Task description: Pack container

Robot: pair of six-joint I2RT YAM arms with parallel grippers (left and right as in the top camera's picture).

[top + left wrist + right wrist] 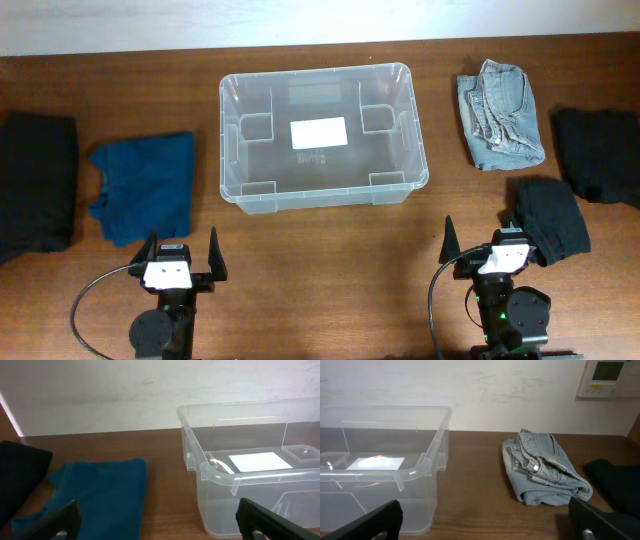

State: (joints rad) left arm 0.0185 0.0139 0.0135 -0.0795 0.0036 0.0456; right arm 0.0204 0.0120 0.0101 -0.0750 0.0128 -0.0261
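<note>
readable text: none in any view
white label (318, 131): sits on the base of the container (330, 180); plain white from overhead, washed out by glare in both wrist views
moulded marks (312, 157): faint grey patch on the base just below the label (too small to make out)
wall panel (609, 378): on the wall in the right wrist view; dark display with tiny print beneath, not legible

It looks like a lab or office room: wooden table (330, 265), plain white wall (495, 390), and a control panel (609, 378) on it, high beyond the right fingers (606, 524)
</note>
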